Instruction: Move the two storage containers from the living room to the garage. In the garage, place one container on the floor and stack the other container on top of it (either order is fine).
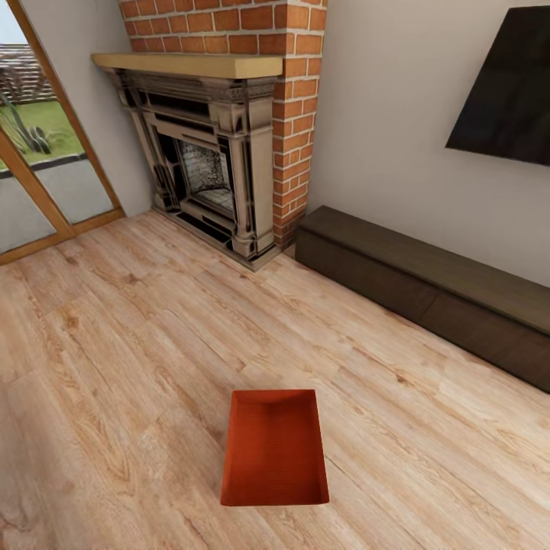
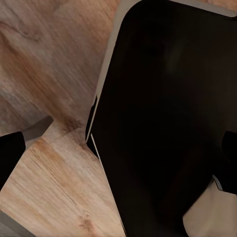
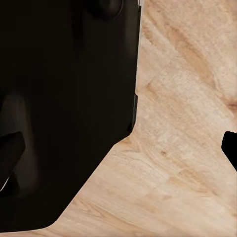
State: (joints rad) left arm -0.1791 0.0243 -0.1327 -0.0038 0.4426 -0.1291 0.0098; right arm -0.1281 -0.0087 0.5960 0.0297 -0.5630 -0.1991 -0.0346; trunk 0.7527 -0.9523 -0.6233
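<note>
We stood in living room; one storage container (image 1: 275, 451) sat empty on wood-plank flooring (image 1: 114, 344), in front of fireplace (image 1: 210, 153) and near dark cabinet (image 1: 428, 283). Nothing lifted yet; garage haul and stacking all remained. Finger state: open in both wrist views.

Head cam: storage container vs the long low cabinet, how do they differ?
Colour: the storage container is orange-red; the cabinet is dark brown.
Form: the container is an open, lidless box with its inside showing; the cabinet is closed, with a flat top.
Size: the container is small and compact; the cabinet is long and low.
Place: the container sits out on the wood-plank floor; the cabinet runs along the wall.
Both are rectangular and rest on the floor.
</note>
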